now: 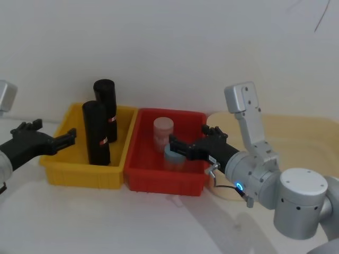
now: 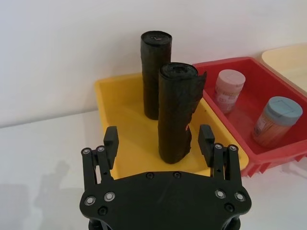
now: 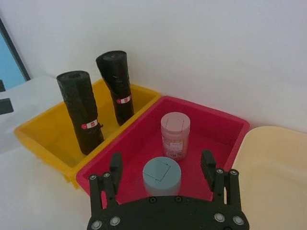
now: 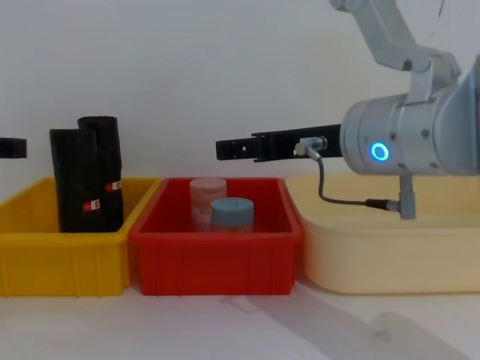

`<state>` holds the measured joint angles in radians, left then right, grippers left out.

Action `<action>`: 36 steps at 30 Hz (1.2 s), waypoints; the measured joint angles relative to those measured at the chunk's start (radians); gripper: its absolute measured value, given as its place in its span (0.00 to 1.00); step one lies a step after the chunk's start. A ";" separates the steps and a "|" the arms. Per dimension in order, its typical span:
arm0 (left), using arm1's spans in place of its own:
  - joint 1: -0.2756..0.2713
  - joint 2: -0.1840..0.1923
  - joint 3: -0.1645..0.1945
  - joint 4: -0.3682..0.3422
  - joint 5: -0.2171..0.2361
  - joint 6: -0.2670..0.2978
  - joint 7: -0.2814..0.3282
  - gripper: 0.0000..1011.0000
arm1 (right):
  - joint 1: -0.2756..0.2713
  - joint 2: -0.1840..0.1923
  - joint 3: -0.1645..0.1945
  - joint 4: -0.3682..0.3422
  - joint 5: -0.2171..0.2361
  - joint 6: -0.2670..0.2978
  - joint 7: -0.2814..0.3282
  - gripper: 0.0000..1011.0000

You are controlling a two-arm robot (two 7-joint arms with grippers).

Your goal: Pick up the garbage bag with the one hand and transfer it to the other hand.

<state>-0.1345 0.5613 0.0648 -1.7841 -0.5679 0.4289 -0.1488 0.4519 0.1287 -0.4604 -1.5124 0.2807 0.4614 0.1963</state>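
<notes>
Two black glossy rolls stand upright in the yellow bin [image 1: 63,172]. The nearer garbage bag [image 1: 96,133] [image 2: 175,112] [image 3: 80,111] [image 4: 75,180] carries a small red-and-white label, and a like roll [image 1: 106,107] [image 2: 153,72] stands behind it. My left gripper [image 1: 69,138] [image 2: 159,140] [image 4: 10,148] is open at the bin's left side, level with the nearer roll's upper part and lined up with it, not touching it. My right gripper [image 1: 189,142] [image 3: 161,162] [image 4: 225,148] is open and hovers over the red bin [image 1: 159,182], holding nothing.
The red bin [image 3: 225,124] holds a pink jar [image 1: 163,132] [image 3: 175,134] and a blue-lidded jar [image 1: 173,157] [image 3: 162,175]. A shallow beige tray [image 1: 296,132] [image 4: 390,255] lies to the right. A white wall rises close behind the bins.
</notes>
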 joint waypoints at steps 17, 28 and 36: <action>-0.222 -0.036 0.149 0.245 0.029 -0.089 -0.163 0.99 | 0.033 -0.026 0.001 0.069 -0.006 -0.006 0.024 0.99; -0.312 -0.064 0.202 0.349 0.055 -0.120 -0.189 0.99 | 0.043 -0.037 0.000 0.094 -0.012 -0.007 0.040 0.99; -0.368 -0.086 0.230 0.421 0.076 -0.127 -0.201 0.99 | 0.051 -0.044 0.004 0.112 -0.013 -0.007 0.051 0.99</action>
<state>-0.5029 0.4751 0.2952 -1.3628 -0.4919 0.3019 -0.3502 0.5025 0.0849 -0.4565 -1.4009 0.2677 0.4546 0.2469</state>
